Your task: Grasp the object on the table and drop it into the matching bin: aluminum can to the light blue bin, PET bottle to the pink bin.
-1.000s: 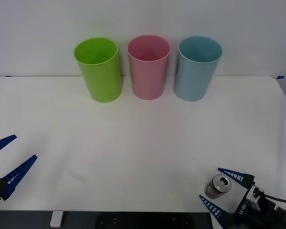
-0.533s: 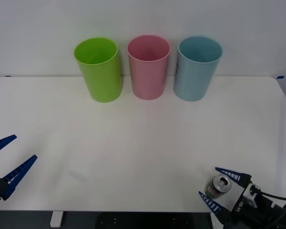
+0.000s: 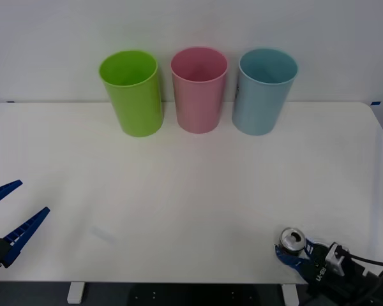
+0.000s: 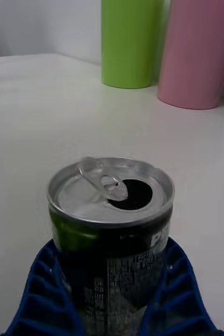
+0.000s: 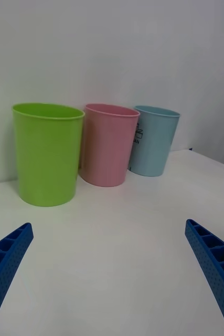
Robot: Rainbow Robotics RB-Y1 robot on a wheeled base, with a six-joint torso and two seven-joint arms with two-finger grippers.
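Near you, at the table (image 3: 191, 191) front edge, R gripper (image 3: 296, 253) hugs the can (image 3: 292, 244) tight. Can stands up straight, hole on top. L gripper (image 3: 11, 210) waits wide open w/ nothing in it, far left. Blue bin (image 3: 263, 92) sits far back, almost straight ahead of the can, so R arm's your closer one.

From above the arms we look forward and down across the bench (image 3: 191, 191) to the wall. From the right wrist we sit low and very near the aluminum can (image 4: 110, 231); from the left wrist, higher and farther back. All three share the pink bin (image 3: 199, 89).
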